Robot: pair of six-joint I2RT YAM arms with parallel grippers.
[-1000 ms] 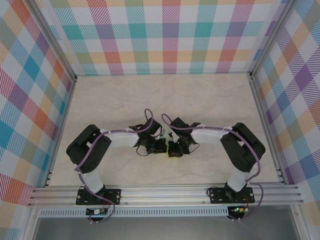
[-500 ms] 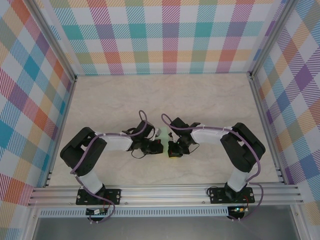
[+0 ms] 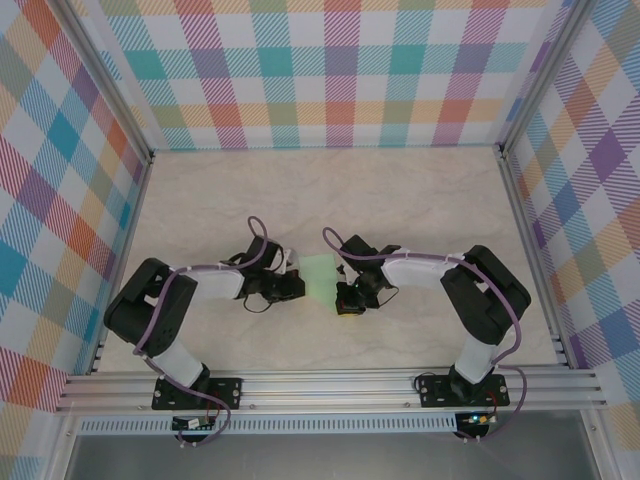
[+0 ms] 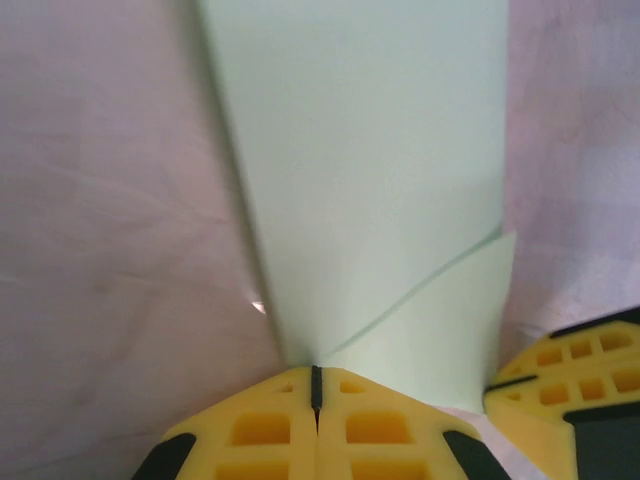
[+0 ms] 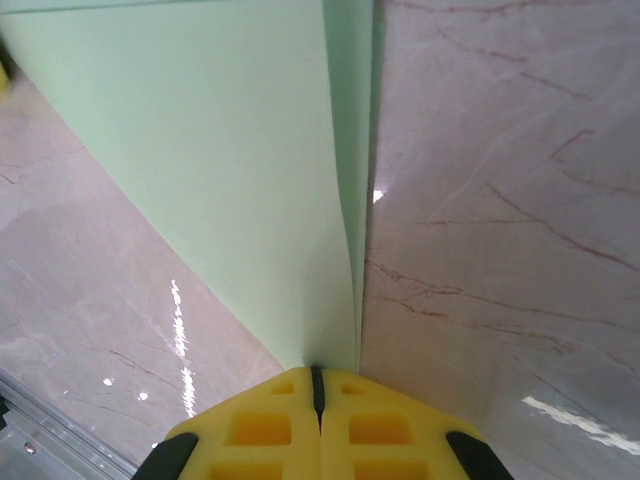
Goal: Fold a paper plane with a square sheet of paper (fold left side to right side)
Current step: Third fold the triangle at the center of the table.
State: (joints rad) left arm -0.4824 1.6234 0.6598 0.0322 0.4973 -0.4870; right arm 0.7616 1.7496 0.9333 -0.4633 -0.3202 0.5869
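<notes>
1. Left pincer [image 4: 316,385] is clenched on the square sheet of paper [image 4: 370,180]. Its yellow fingers are pressed flat together and the pale green paper comes straight out of their seam. It sits just left of the right pincer [image 5: 316,383], with the sheet between the two.
2. That right pincer is likewise clamped on the sheet, its fingers meeting on the paper where two layers run together.
3. From overhead the sheet lies near the middle of the bench [image 5: 480,200], touching the right pincer and spreading to its left and slightly beyond it.
4. Two grips on opposite sides look deliberate. Thin paper slides and buckles, so one hold likely anchors it while the other carries an edge across.
5. Left pincer seems placed for the carrying role, since the task sends the side left of the right pincer over toward it.
6. A second layer overlaps near the right pincer, and beside it one edge stands up off the bench. I judge the fold as begun but not pressed flat. No dart shape is visible yet.
</notes>
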